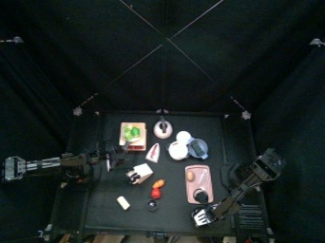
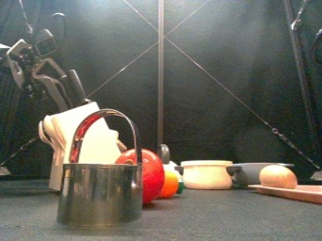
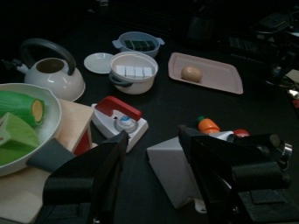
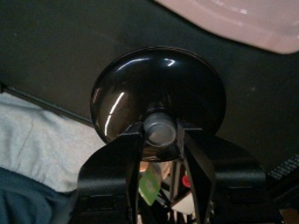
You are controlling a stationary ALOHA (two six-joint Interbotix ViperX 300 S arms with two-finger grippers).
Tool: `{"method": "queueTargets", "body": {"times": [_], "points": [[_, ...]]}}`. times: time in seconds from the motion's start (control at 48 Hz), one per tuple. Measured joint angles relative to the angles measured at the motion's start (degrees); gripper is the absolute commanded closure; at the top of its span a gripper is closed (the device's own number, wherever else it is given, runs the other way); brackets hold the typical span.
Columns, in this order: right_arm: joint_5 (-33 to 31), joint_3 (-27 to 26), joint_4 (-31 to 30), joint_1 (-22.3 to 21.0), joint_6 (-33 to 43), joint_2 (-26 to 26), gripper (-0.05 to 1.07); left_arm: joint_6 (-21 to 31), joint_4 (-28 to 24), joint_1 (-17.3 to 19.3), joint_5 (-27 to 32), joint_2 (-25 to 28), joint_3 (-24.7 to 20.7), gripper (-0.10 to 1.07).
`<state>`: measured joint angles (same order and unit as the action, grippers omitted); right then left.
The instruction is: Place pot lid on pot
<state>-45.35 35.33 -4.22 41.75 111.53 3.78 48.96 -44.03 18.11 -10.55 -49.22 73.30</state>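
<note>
Black and glossy, the pot lid filled the right wrist view, its knob clenched between the right gripper jaws beside the pink tray. Only the top view placed that arm at the bench's front right corner. The left wrist view showed the white pot uncovered, near a kettle, with the left gripper released. Black curtains enclosed the dark bench.
</note>
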Motion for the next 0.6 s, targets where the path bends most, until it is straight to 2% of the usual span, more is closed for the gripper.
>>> {"method": "queueTargets", "body": {"times": [0.188, 0.333, 0.5, 0.604], "points": [[0.44, 0.53, -3.34, -4.31, 0.00, 1.23, 0.41, 0.00, 0.62, 0.09, 0.00, 0.00, 0.00, 0.11], [-0.18, 1.85, -7.47, -8.61, -0.09, 4.48, 0.41, 0.00, 0.62, 0.09, 0.44, 0.00, 0.00, 0.11], [-3.87, 3.34, -9.93, -15.38, -0.18, 8.70, 0.41, 0.00, 0.70, 0.09, 0.79, 0.00, 0.00, 0.11], [-8.35, 3.34, -10.90, -18.37, -0.26, 10.90, 0.41, 0.00, 0.70, 0.09, 0.88, 0.00, 0.00, 0.11]]}}
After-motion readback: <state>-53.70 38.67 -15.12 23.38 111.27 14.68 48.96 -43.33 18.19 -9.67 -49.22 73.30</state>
